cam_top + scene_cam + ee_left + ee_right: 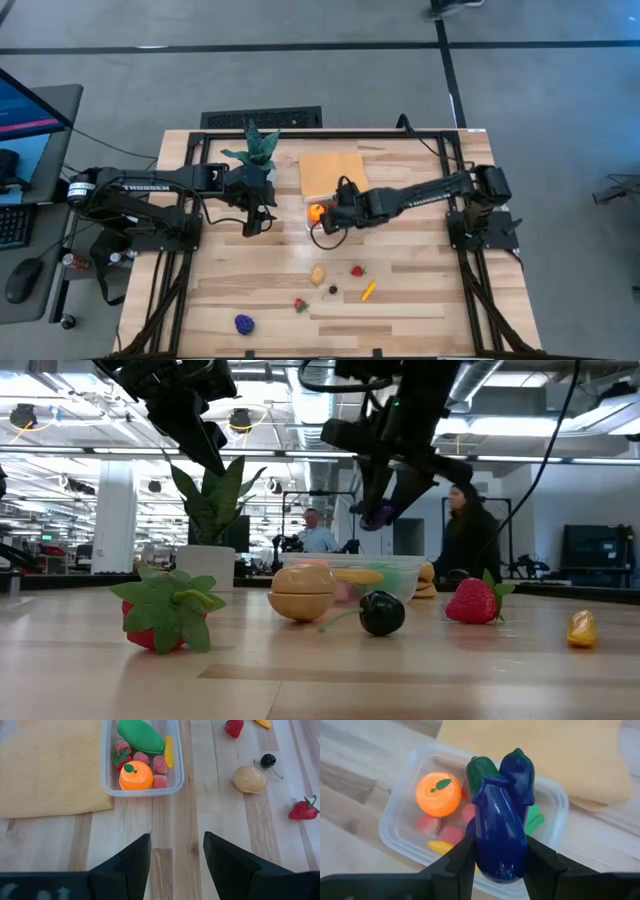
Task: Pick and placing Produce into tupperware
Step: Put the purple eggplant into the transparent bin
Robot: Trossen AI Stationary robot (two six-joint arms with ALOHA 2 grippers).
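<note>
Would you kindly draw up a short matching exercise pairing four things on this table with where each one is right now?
Things:
1. toy orange
2. purple eggplant
3. purple grape cluster
4. folded yellow cloth

Places:
A. on the table's front edge area, far from the container
B. inside the clear container
C. clamped in the right tool, above the container
D. flat on the table beside the container

Pairs: 1-B, 2-C, 3-A, 4-D

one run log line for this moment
right gripper: shut on eggplant, above container | left gripper: open, empty, near plant | loose: potato, strawberry
</note>
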